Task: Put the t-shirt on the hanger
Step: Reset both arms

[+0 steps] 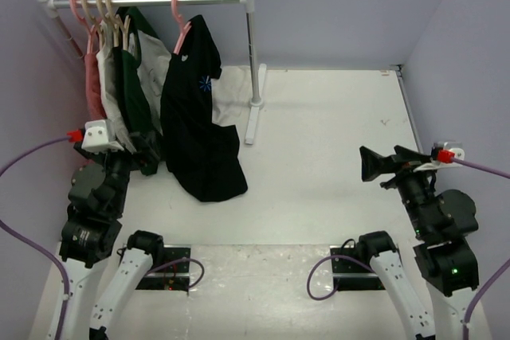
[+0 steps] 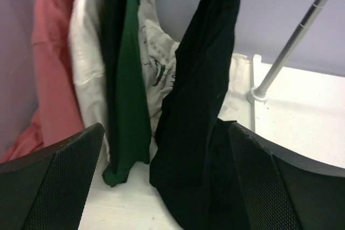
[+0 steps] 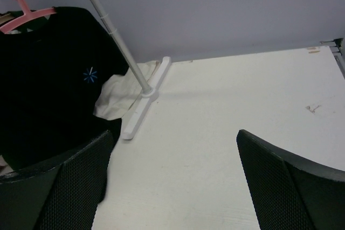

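Observation:
The black t-shirt (image 1: 195, 117) with a small blue starburst hangs on the pink hanger (image 1: 182, 20), whose hook is over the rail (image 1: 151, 1). Its lower part drapes onto the table. In the right wrist view the t-shirt (image 3: 48, 90) hangs from the hanger (image 3: 27, 15) at the far left. My left gripper (image 1: 146, 157) stands open just left of the shirt's lower half; in its own view the t-shirt (image 2: 205, 106) hangs beyond the left gripper (image 2: 167, 133), with nothing gripped. My right gripper (image 1: 386, 161) is open and empty over bare table far to the right, and its own view shows the right gripper (image 3: 175, 136) wide apart.
More garments hang left of the black one: a dark green shirt (image 2: 129, 79), a white lettered shirt (image 2: 156, 63) and a pink one (image 2: 51, 68). The rack's upright pole (image 1: 253, 45) and foot (image 1: 252, 125) stand right of the t-shirt, with a white cloth (image 3: 116, 98) by the foot. Walls close in on both sides.

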Tool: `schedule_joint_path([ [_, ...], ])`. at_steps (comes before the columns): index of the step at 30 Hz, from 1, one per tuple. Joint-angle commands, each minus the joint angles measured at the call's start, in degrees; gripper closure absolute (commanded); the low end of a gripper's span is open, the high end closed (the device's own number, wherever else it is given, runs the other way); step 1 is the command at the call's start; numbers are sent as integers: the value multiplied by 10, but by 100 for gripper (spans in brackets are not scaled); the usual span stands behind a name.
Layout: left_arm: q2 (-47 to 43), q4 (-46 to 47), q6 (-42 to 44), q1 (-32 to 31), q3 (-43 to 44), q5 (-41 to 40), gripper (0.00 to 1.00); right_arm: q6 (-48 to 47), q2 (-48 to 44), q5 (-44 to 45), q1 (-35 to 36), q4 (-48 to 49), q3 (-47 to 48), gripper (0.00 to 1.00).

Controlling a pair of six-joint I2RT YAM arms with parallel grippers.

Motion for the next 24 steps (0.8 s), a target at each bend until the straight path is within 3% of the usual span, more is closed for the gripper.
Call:
schedule_joint_path([
  [1,-83,2,10,-1,-64,-69,0,-8,5,-46,5,-67,28,1],
  [5,-153,40,2,0,-135,-85,0,-10,14,15,5,-110,41,1],
  [11,-145,35,7,0,-134,-66,0,18,-20,148,5,-83,0,1],
  [24,-143,45,4,-3,-160,-47,0,5,-75,155,5,-37,-43,1],
])
